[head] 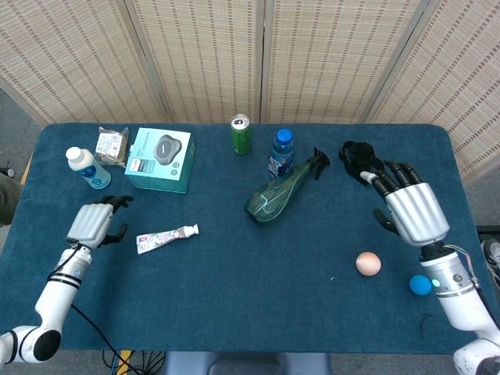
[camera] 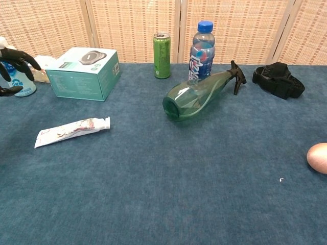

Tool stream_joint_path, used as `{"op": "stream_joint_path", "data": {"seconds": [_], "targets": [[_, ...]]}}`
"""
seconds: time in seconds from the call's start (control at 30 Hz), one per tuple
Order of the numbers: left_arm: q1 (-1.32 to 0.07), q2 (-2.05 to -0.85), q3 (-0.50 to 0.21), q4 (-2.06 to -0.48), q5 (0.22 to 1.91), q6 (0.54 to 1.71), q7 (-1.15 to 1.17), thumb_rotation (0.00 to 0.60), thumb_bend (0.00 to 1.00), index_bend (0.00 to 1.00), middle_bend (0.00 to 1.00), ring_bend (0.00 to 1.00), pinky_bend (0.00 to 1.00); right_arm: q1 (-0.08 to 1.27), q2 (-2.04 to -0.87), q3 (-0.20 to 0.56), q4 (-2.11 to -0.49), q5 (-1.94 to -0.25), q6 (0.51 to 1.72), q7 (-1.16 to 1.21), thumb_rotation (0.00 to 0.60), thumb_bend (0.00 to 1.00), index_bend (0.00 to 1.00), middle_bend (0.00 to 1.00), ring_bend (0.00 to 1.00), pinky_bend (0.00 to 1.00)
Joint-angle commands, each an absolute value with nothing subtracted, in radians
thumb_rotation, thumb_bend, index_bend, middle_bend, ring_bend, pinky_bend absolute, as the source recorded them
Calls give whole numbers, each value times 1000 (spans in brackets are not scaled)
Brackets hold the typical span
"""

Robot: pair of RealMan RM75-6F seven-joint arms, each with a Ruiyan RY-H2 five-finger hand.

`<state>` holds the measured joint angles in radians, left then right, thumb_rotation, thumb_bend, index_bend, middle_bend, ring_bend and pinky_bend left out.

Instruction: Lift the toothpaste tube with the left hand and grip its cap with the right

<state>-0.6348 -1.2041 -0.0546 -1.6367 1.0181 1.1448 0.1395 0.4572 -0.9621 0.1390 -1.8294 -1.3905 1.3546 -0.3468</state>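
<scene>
The toothpaste tube (head: 167,237) lies flat on the blue table (head: 234,297); its white cap (head: 194,229) points to the right, toward the middle of the table; no hand touches it.

The left hand (head: 95,221) hangs near the left edge of the table, a little way to the left of the tube; it holds nothing and its dark fingers (head: 117,201) are spread apart; in the chest view only the tips of these fingers (camera: 18,55) show at the left edge.

The right hand (head: 408,207) is far over on the right side, well apart from the tube; it holds nothing and its fingers (head: 388,173) are spread wide; the fingertips are high above the table, well clear of a black strap (head: 360,161); the chest view does not show this hand.

A green spray bottle (head: 281,190) lies on its side near the middle; just behind it stands a water bottle with a blue cap (head: 281,153); a green can (head: 241,133) stands next to that.

A teal box (head: 159,159) sits at the back left; a small packet (head: 112,145) and a white bottle (head: 87,167) are beside it.

A peach ball (head: 368,263) and a small blue ball (head: 420,284) lie on the right, near the right arm.
</scene>
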Motion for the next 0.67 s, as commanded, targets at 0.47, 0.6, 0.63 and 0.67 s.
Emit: {"op": "stream_joint_path", "data": {"seconds": [0.47,0.6,0.63,0.67], "targets": [[-309,-1158,-29,-1760,1096,1561,235,600,304,241,300,179,268,230,-985,55,-1811,-1327,1507,-331,600,133,209,311,146,198],[-263,-1153,-18,-1783,1120,1599,252,600,304,246,302,180,268,205,-982,51,-1821,-1324,1517,-330,600,139,209,311,146,199],[-256,-1152,-17,-1789,1125,1602,253,600,304,253,302,180,268,201,-981,50,-1825,-1325,1515,-328,600,139,209,311,146,199],[-248,-1152,-18,-1795,1132,1605,252,600,304,259,303,181,269,198,-980,49,-1830,-1326,1511,-327,600,140,209,311,145,198]]}}
